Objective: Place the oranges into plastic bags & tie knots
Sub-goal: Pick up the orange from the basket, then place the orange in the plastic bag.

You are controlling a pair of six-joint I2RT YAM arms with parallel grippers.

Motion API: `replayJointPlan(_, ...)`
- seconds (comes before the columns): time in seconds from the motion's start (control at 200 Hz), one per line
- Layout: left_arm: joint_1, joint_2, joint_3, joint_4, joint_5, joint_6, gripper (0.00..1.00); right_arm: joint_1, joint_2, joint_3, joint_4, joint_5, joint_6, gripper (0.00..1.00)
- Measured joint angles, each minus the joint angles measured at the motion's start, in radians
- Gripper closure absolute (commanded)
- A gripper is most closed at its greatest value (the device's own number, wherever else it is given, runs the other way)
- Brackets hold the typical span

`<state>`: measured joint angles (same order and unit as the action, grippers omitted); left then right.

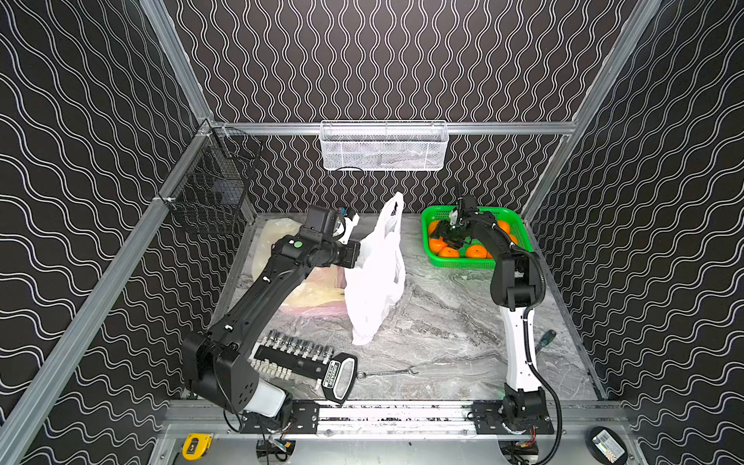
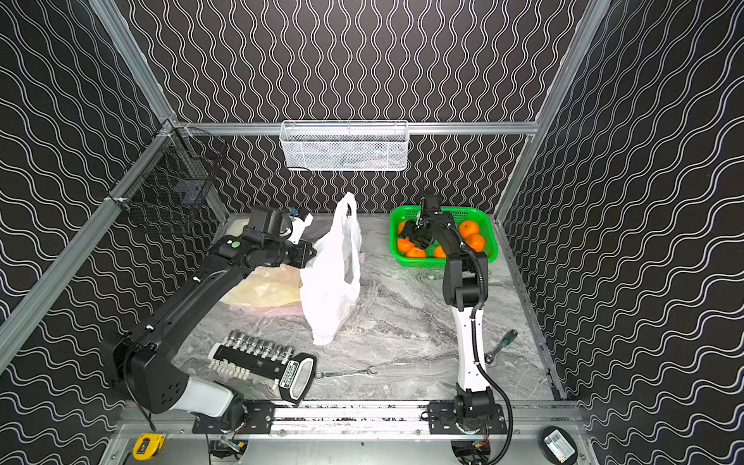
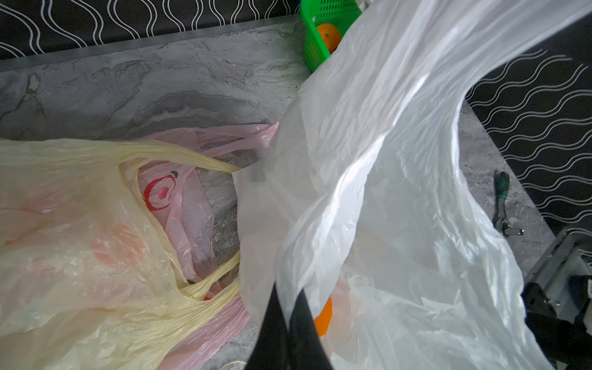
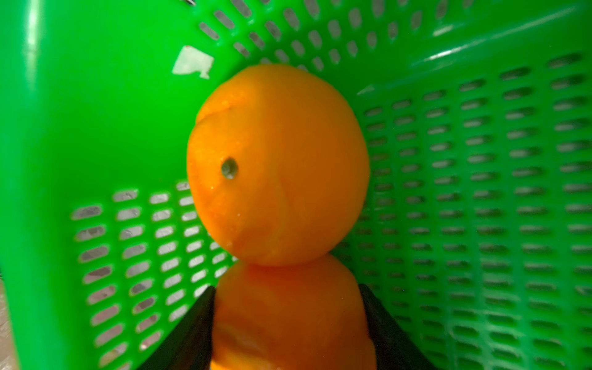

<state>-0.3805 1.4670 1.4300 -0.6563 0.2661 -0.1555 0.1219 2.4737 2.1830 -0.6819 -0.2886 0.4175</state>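
- Right gripper (image 4: 286, 287) clamps an orange (image 4: 291, 323) between its jaws, low in the green basket (image 4: 480, 160), ready for lifting.
- Just beyond, touching it, sits a second orange (image 4: 278, 166).
- Left gripper (image 3: 288, 290), well apart, pinches the white bag (image 3: 384, 144) rim, keeping its mouth raised to receive fruit.

In both top views, the fingers of my left gripper (image 1: 353, 255) show at the left edge of the white bag (image 1: 374, 282). Inside it, one orange (image 3: 323, 315) is half hidden behind a finger. In the right wrist view, the nearer orange (image 4: 288, 320) is blurred and cropped; its contact with my right gripper (image 4: 286, 288) cannot be confirmed. The pink bag (image 3: 192, 208) lies mostly covered by the yellowish bag (image 3: 80, 240).
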Motion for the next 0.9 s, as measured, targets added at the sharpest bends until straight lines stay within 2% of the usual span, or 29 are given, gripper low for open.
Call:
replayJointPlan(0.23,0.076,-0.019,-0.038,0.057,0.119,-0.058,1.00,-0.031,-0.199,-0.169,0.016,0.054,0.018,0.46)
replayJointPlan(0.33,0.085,-0.020,-0.050,0.087,0.165,-0.080,1.00,-0.033,-0.374,-0.285,0.034,0.085,0.016,0.47)
replayJointPlan(0.49,0.101,-0.020,-0.066,0.123,0.226,-0.121,1.00,0.008,-0.726,-0.504,0.091,0.057,0.020,0.48)
replayJointPlan(0.581,0.105,-0.020,-0.066,0.139,0.246,-0.132,1.00,0.072,-0.876,-0.568,0.138,0.000,0.038,0.47)
replayJointPlan(0.691,0.105,-0.020,-0.066,0.150,0.262,-0.142,1.00,0.189,-0.978,-0.625,0.187,-0.060,0.070,0.47)
replayJointPlan(0.821,0.106,-0.019,-0.071,0.163,0.272,-0.155,1.00,0.364,-0.992,-0.655,0.270,-0.120,0.113,0.47)
replayJointPlan(0.901,0.106,-0.021,-0.082,0.170,0.278,-0.159,1.00,0.434,-0.955,-0.654,0.314,-0.143,0.135,0.47)
